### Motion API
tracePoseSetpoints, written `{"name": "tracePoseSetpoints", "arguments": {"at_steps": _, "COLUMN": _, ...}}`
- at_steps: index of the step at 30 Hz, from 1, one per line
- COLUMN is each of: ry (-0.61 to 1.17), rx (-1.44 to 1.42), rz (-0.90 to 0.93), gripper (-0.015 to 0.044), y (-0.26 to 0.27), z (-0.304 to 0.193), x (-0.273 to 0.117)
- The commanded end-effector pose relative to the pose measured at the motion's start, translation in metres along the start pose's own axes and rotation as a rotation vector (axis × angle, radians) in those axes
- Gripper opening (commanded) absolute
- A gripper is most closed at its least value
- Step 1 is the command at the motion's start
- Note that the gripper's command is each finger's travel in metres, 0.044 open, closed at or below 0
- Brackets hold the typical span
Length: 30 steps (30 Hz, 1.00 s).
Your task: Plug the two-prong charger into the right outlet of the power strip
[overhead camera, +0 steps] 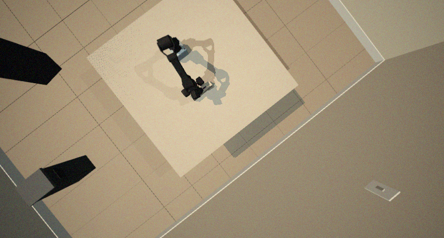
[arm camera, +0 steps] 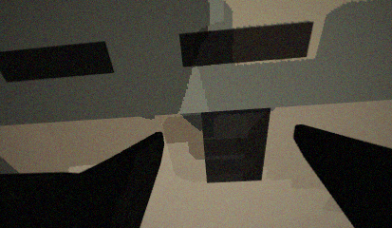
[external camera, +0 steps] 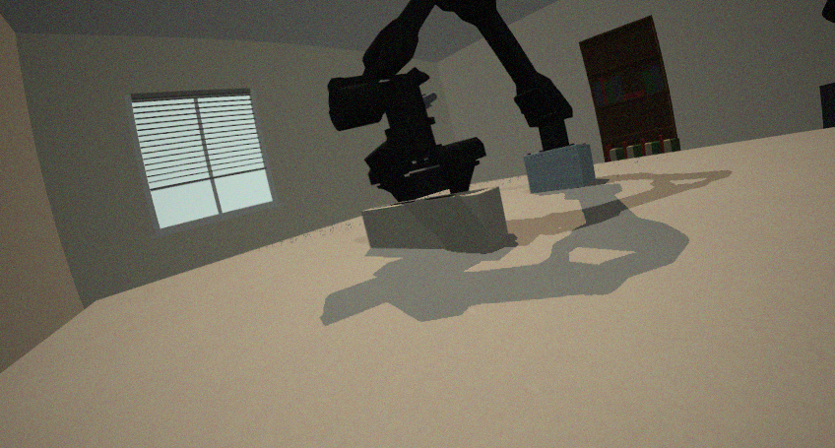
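Observation:
The grey power strip [external camera: 404,229] [arm camera: 288,83] lies on the table. In the wrist view it crosses the upper half and shows two dark openings, a left outlet [arm camera: 52,62] and a right outlet [arm camera: 273,42]. A dark block, seemingly the charger [arm camera: 235,161], shows against the table beside the strip's near edge; its prongs cannot be made out. My gripper [arm camera: 227,134] [external camera: 432,195] is open, with one finger on each side of the block in the wrist view and nothing held. In the exterior view the fingers are low at the strip; the charger cannot be told apart there.
The pale tabletop [overhead camera: 174,136] [external camera: 527,373] carries the arm's blue-grey base [external camera: 559,171] [overhead camera: 182,53] and broad arm shadows. In the top view the arm largely covers the gripper. A bookcase [external camera: 629,87] and a window [external camera: 202,157] are in the background.

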<state>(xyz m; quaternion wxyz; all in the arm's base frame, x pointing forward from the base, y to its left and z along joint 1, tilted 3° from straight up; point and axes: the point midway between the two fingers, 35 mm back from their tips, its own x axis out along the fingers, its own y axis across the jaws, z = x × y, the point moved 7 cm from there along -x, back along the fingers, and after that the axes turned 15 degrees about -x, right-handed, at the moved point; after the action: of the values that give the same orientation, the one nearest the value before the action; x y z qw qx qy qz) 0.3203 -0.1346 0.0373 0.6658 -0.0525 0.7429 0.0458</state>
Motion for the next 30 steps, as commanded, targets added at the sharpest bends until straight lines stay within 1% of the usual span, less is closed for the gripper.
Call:
{"name": "tracePoseSetpoints", "arguments": {"at_steps": 1, "ry": -0.006, "rx": -0.004, "rz": 0.002, "gripper": 0.044, "y": 0.001, "z": -0.001, "x": -0.001}}
{"name": "tracePoseSetpoints", "arguments": {"at_steps": 30, "ry": -0.005, "rx": -0.004, "rz": 0.002, "gripper": 0.044, "y": 0.007, "z": -0.03, "x": 0.002}}
